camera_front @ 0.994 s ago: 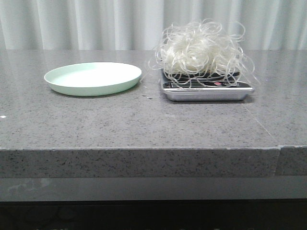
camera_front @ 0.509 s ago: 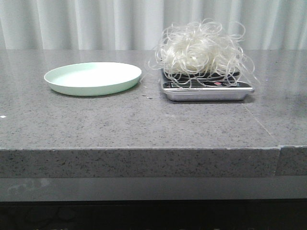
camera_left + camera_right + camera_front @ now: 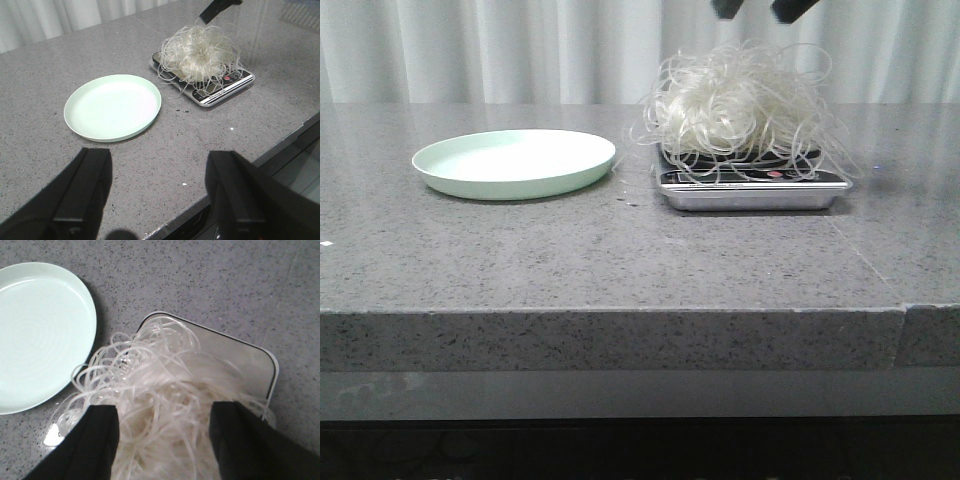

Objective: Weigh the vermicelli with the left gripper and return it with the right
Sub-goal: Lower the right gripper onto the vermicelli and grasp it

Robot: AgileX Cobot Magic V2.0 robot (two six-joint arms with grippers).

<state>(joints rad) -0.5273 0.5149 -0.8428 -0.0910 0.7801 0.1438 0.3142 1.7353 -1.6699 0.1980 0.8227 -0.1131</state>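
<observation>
The vermicelli (image 3: 735, 105), a fluffy heap of curly white strands, lies on a silver kitchen scale (image 3: 752, 188) at the table's middle right. To its left stands an empty pale green plate (image 3: 515, 163). My right gripper (image 3: 757, 8) hangs open just above the heap, only its dark fingertips showing at the top of the front view. In the right wrist view that gripper (image 3: 165, 440) straddles the vermicelli (image 3: 160, 385) with strands between the fingers. My left gripper (image 3: 160, 192) is open and empty over the table's near edge, short of the plate (image 3: 114, 106).
A grey stone table (image 3: 620, 260) carries everything, with its front edge (image 3: 250, 165) close under the left gripper. White curtains (image 3: 520, 50) hang behind. Loose strands spill over the scale's sides (image 3: 225, 87).
The right gripper's fingertips have come into the top of the front view, above the vermicelli. The vermicelli, scale and plate have not moved.
</observation>
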